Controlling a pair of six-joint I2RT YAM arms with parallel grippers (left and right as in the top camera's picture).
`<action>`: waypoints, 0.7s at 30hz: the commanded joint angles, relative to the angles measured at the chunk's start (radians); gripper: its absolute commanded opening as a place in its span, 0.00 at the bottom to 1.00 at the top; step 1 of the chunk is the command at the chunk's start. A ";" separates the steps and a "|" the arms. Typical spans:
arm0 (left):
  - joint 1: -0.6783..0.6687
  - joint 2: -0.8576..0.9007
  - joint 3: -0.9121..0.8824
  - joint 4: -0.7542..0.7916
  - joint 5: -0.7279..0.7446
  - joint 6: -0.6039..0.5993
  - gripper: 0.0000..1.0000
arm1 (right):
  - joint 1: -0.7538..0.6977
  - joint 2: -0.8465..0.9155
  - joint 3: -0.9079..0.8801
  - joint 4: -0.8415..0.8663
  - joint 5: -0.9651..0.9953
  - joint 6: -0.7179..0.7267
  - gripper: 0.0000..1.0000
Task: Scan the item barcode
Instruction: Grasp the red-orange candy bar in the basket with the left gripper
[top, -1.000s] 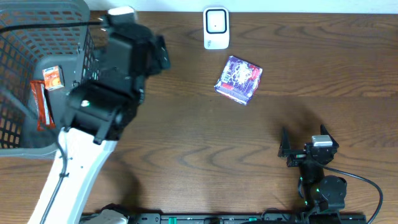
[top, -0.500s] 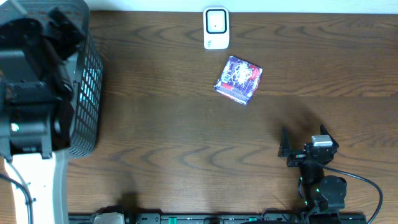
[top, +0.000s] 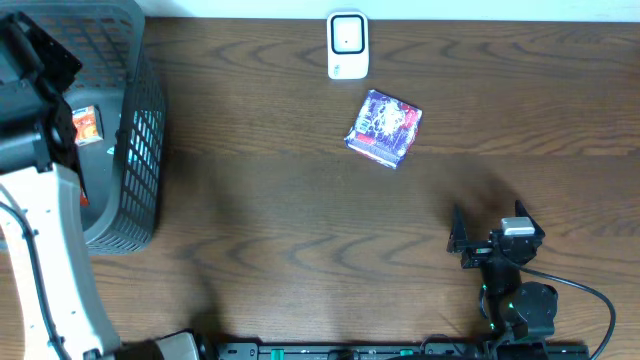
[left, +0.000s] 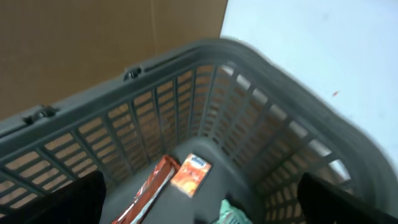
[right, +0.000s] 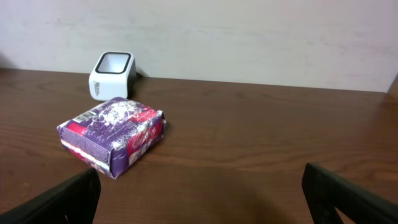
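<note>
A purple patterned box (top: 384, 127) lies flat on the wooden table, just in front of the white barcode scanner (top: 348, 45). My right gripper (top: 488, 224) rests low at the near right, open and empty. The right wrist view shows the purple box (right: 112, 134) ahead to the left, well clear of the fingertips (right: 62, 202), with the scanner (right: 112, 73) behind it. My left gripper (left: 199, 210) hangs open and empty over the grey basket (left: 280, 68). Below it lie an orange carton (left: 191, 174), a red packet (left: 146, 193) and a green packet (left: 233, 213).
The grey mesh basket (top: 140, 120) stands at the far left edge of the table, and my left arm (top: 35, 90) covers part of it. A pale wall runs behind the scanner. Bare wood lies between the purple box and the right gripper.
My left arm has swung left, from the basket's right edge to above its inside. The right arm, purple box and scanner have not moved.
</note>
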 joint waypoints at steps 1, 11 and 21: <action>0.032 0.059 0.007 -0.021 0.001 0.010 0.99 | -0.004 -0.001 -0.002 -0.002 0.009 -0.008 0.99; 0.140 0.206 0.002 -0.166 0.002 0.010 0.83 | -0.004 -0.001 -0.002 -0.002 0.009 -0.008 0.99; 0.173 0.356 -0.093 -0.163 0.002 0.117 0.83 | -0.004 -0.001 -0.002 -0.002 0.009 -0.008 0.99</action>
